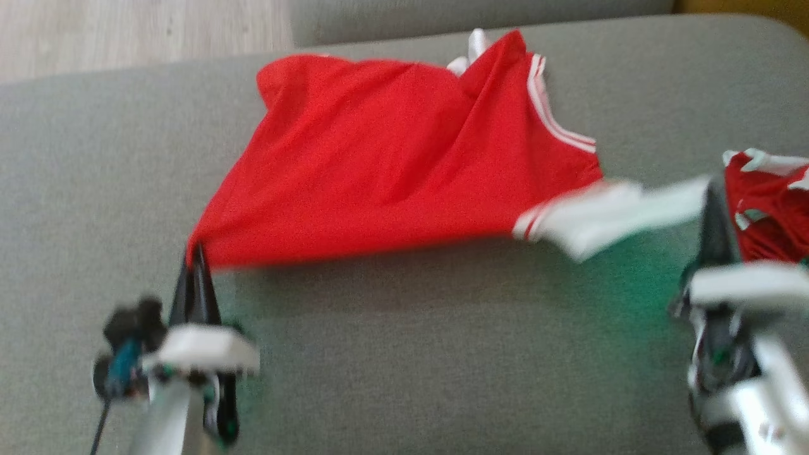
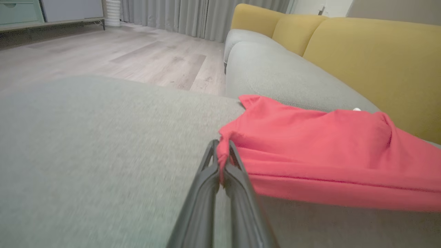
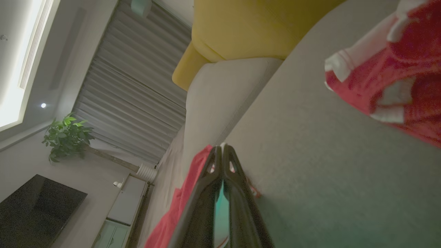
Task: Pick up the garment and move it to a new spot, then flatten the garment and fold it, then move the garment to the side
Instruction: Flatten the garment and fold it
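Observation:
The garment (image 1: 392,158) is a red shirt with white-striped trim, stretched over the grey sofa cushion (image 1: 442,354). My left gripper (image 1: 197,251) is shut on its near left corner; the left wrist view has the red cloth (image 2: 327,155) pinched between the dark fingertips of that gripper (image 2: 222,146). My right gripper (image 1: 711,189) is shut on the white sleeve end (image 1: 607,218) pulled out to the right. In the right wrist view a bit of white and red cloth (image 3: 193,186) sits at the closed tips of that gripper (image 3: 222,148).
A second red and white garment (image 1: 768,208) lies crumpled at the cushion's right edge, beside my right gripper, and appears in the right wrist view (image 3: 396,69). Yellow back cushions (image 2: 372,62) rise behind the seat. Wooden floor (image 2: 120,55) lies beyond the cushion's far left edge.

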Controlling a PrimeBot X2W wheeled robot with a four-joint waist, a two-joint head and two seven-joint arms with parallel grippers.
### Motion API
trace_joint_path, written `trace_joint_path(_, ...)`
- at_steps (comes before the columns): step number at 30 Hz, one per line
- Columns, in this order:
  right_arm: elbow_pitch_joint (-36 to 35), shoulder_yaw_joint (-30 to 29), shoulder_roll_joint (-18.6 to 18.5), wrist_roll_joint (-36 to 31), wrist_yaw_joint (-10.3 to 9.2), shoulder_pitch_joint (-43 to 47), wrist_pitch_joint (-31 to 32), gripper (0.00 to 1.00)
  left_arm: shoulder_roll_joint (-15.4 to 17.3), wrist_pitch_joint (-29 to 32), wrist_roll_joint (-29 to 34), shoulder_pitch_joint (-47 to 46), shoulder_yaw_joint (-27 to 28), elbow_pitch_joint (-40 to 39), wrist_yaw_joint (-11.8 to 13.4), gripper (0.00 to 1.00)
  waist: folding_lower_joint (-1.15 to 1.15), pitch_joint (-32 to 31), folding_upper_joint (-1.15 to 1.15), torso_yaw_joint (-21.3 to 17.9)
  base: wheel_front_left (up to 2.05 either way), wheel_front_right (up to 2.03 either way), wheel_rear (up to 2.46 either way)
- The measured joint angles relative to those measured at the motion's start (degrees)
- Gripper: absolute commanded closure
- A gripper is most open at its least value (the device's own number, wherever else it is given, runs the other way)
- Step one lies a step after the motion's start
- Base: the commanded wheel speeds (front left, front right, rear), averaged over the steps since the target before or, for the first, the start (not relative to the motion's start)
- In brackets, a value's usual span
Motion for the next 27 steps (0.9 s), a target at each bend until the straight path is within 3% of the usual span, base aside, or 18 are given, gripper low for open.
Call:
trace_joint_path(9,-2.04,3.34,0.58,1.62,0.0,15.5,2.09,1.0,0.2,0.0,-8.36,12.89,-3.52,-0.89,2.02,1.0,0.0,-6.13,0.0,-0.69,0.0,0.0,0.0)
trace_joint_path(19,-5.11,2.58,-0.71,2.18,0.0,26.43,3.72,1.0,0.34,0.01,-8.53,21.39,-6.26,-3.23,2.54,1.0,0.01,-10.5,0.0,0.35,0.0,0.0,0.0)
trace_joint_path(27,-10.66,-0.58,-0.22,2.6,0.0,27.39,4.45,1.0,0.56,0.01,-8.06,23.46,-8.0,-4.99,2.59,1.0,0.02,-10.17,0.0,1.21,0.0,0.0,0.0)
